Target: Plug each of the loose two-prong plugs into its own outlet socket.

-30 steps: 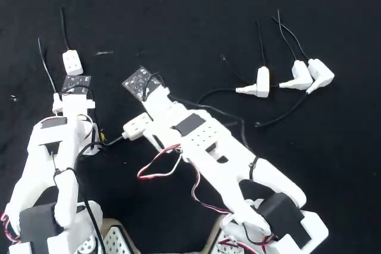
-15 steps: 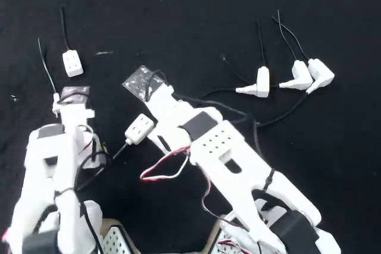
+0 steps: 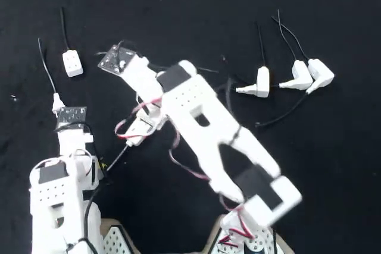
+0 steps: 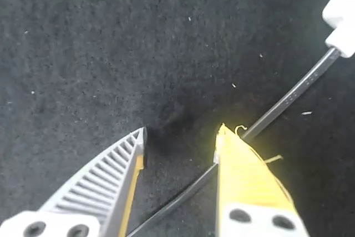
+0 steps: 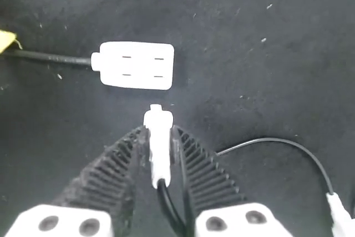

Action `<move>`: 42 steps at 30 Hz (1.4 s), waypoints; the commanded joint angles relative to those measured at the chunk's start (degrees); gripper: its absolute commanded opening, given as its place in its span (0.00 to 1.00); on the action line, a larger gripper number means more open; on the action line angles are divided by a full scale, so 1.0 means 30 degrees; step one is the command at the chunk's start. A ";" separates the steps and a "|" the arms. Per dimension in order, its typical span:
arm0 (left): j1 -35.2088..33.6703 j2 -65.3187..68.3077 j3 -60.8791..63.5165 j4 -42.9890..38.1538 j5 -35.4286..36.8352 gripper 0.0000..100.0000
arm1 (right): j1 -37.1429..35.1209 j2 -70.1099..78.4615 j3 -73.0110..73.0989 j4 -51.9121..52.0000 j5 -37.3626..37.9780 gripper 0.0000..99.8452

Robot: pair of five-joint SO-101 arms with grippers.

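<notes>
High view: a black table is seen, with two white arms rising from its near edge. The right arm is stretched diagonally across the middle, and its right gripper is placed near the central outlet socket, which is partly covered by that arm. A second outlet socket is at the far left. The left arm is kept at the near-left corner, with the left gripper over the cord of the central outlet socket.

Three loose plugs are laid in a row at the far right, well apart from both sockets, each trailing a black cord.

Right wrist view: the right gripper is closed on a white plug, which is clamped upright between the ribbed jaws with its tip pointed at a socket block just ahead; a narrow gap is left between them.

Left wrist view: the jaws of the left gripper are spread apart with nothing held. A black cable is passed beneath the yellow finger.
</notes>
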 commanded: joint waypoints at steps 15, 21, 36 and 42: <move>0.0103 -0.1729 0.0396 0.0059 0.0205 0.21 | -0.0850 0.1363 -0.2125 -0.1846 0.0850 0.01; 0.0103 -0.1729 0.0396 0.0088 0.0205 0.21 | -0.0996 0.2974 -0.3560 -0.0586 0.0703 0.01; 0.0015 -0.1729 0.0425 0.0088 0.0205 0.21 | -0.0938 0.7253 -1.0154 0.2842 -0.0615 0.01; -0.0044 -0.1729 0.0425 0.0088 0.0205 0.21 | -0.0088 0.8513 -1.0300 0.2842 -0.0117 0.01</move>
